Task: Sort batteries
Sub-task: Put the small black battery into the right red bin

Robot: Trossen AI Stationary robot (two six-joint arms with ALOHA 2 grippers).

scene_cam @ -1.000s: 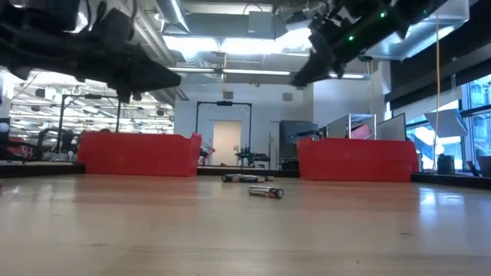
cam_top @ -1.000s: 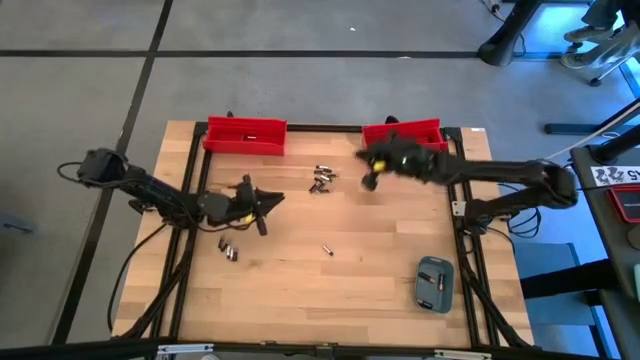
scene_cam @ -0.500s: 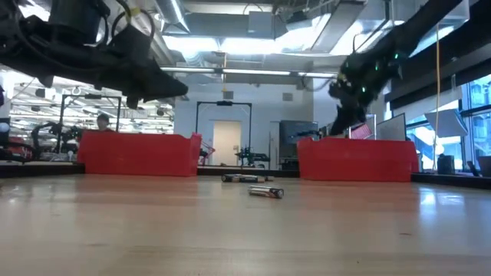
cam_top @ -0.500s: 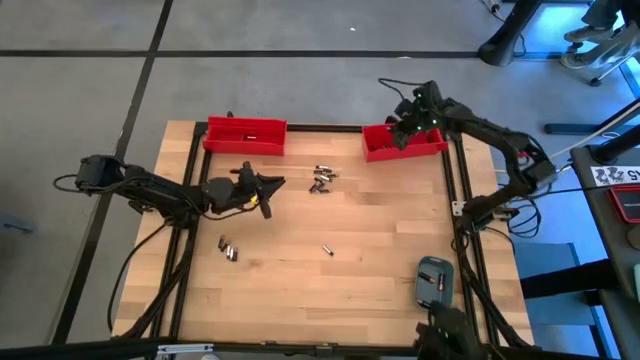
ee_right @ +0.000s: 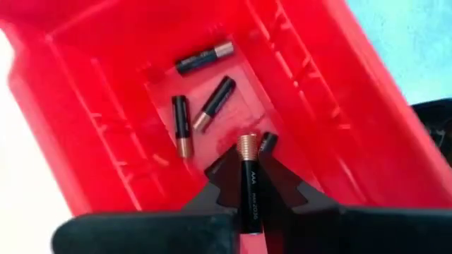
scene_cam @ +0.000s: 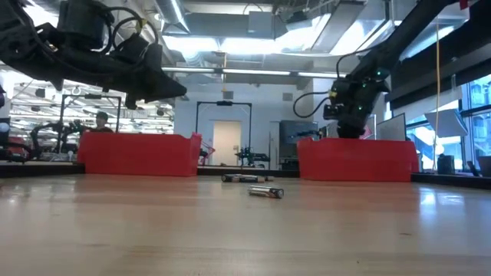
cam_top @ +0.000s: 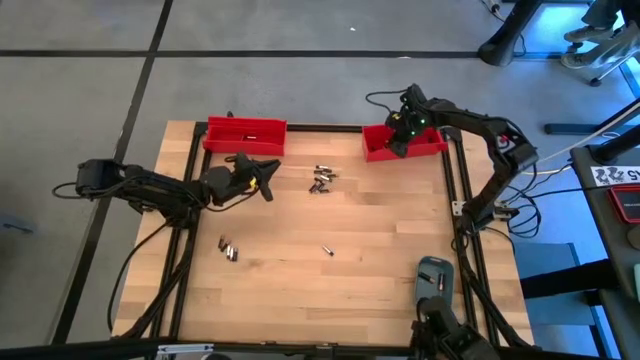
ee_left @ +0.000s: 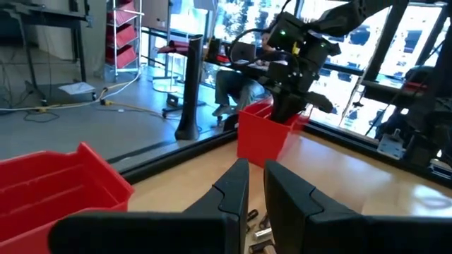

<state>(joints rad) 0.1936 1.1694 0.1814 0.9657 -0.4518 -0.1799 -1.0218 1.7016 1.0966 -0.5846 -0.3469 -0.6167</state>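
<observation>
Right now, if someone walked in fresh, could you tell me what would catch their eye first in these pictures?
Most striking is the right gripper poised over the right red bin at the table's far edge, shut on an AAA battery, with loose batteries already lying in the bin. Next, the left gripper hangs above the table just beside the left red bin, near a small cluster of cells on the wood.
</observation>
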